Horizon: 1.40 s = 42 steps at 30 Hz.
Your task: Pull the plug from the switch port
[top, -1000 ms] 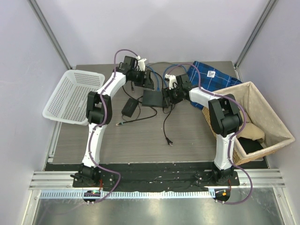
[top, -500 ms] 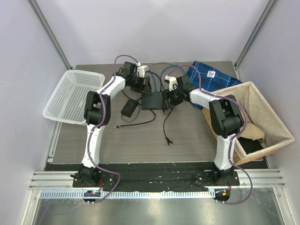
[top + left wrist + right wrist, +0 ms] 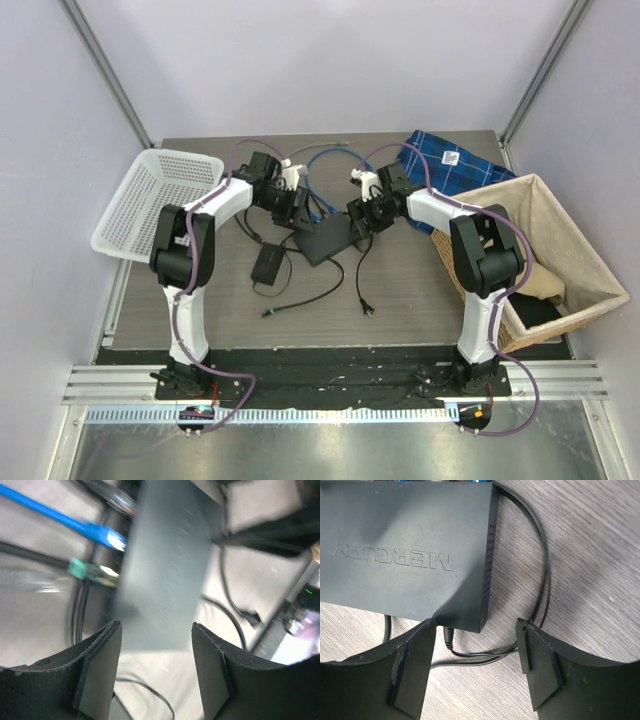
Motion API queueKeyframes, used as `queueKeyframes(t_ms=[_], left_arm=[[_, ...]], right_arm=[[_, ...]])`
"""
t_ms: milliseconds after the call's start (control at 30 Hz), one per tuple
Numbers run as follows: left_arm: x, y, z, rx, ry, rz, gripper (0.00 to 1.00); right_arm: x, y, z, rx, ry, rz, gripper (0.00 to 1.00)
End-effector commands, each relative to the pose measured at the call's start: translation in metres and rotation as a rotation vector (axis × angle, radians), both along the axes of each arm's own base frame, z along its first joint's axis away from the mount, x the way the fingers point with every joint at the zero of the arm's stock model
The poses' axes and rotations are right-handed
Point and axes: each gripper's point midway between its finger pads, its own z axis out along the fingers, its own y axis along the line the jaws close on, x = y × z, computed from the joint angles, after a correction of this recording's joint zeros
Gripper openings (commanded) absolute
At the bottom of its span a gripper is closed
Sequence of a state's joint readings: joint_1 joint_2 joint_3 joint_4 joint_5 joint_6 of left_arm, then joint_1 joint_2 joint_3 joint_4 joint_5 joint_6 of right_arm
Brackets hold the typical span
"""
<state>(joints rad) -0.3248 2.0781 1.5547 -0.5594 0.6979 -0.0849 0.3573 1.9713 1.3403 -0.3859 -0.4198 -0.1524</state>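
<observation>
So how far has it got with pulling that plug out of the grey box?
Nothing looks done yet: the blue plug and green plug sit against the port edge of the switch, though blur hides how deep. In hand: the left gripper and right gripper are open, each at an edge of the switch. To do: grip a plug and pull it free.

1. The switch is showing a matt, smooth dark plastic shell — lettering embossed.
2. The table is showing grey, grained wood.
3. The basket is looking like white perforated plastic.
</observation>
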Motion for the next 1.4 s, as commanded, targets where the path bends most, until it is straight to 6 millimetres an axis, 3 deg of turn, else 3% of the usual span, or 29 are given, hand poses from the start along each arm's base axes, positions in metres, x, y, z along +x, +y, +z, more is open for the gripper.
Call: queueKeyframes(t_ms=[0,300,400,533,567,633,733,800,833,933,1000,1033,1067,1100,1133,1200,1367], left_arm=[[-0.038,-0.001,0.038,-0.06,0.045,-0.057,0.62],[-0.053,0.019,0.034,0.022,-0.008,-0.054,0.61],[-0.038,0.031,0.05,0.081,-0.113,-0.008,0.61],[0.004,0.053,0.068,0.17,-0.234,0.07,0.61],[0.01,0.058,0.059,0.194,-0.214,0.079,0.61],[0.028,0.066,0.062,0.213,-0.224,0.105,0.61],[0.039,0.066,0.048,0.222,-0.18,0.111,0.61],[0.039,0.06,0.038,0.2,-0.147,0.093,0.6],[0.04,0.058,0.035,0.189,-0.14,0.094,0.54],[0.035,0.047,0.023,0.136,-0.098,0.05,0.32],[0.033,0.046,0.017,0.135,-0.085,0.046,0.26],[0.032,0.045,0.012,0.128,-0.073,0.035,0.19],[0.03,0.044,0.01,0.125,-0.068,0.027,0.15],[0.029,0.042,0.008,0.116,-0.062,0.02,0.08],[0.027,0.042,0.005,0.119,-0.056,0.015,0.04],[0.023,0.039,0.0,0.124,-0.046,0.003,0.0],[0.001,0.029,-0.015,0.142,-0.006,-0.048,0.0]], right_arm=[[0.014,0.009,0.011,0.016,-0.059,0.008,0.72],[0.053,0.047,0.009,0.037,-0.099,0.05,0.71],[0.062,0.052,0.01,0.028,-0.122,0.056,0.72],[0.068,0.049,0.028,0.018,-0.172,0.044,0.75],[0.068,0.048,0.034,0.018,-0.184,0.04,0.75],[0.071,0.044,0.054,0.024,-0.225,0.023,0.77],[0.064,0.036,0.075,0.027,-0.253,0.006,0.79],[0.057,0.031,0.078,0.025,-0.255,0.006,0.8],[0.046,0.028,0.077,0.02,-0.243,0.01,0.79],[0.024,0.022,0.064,0.013,-0.205,0.041,0.71],[0.014,0.018,0.055,0.005,-0.184,0.053,0.52],[0.004,0.015,0.045,-0.005,-0.162,0.06,0.31],[0.0,0.012,0.04,-0.014,-0.154,0.065,0.17],[-0.006,0.008,0.03,-0.031,-0.134,0.069,0.06],[-0.008,0.005,0.025,-0.045,-0.127,0.066,0.01],[-0.01,-0.002,0.013,-0.083,-0.121,0.065,0.01],[-0.004,-0.002,-0.008,-0.113,-0.101,0.071,0.01]])
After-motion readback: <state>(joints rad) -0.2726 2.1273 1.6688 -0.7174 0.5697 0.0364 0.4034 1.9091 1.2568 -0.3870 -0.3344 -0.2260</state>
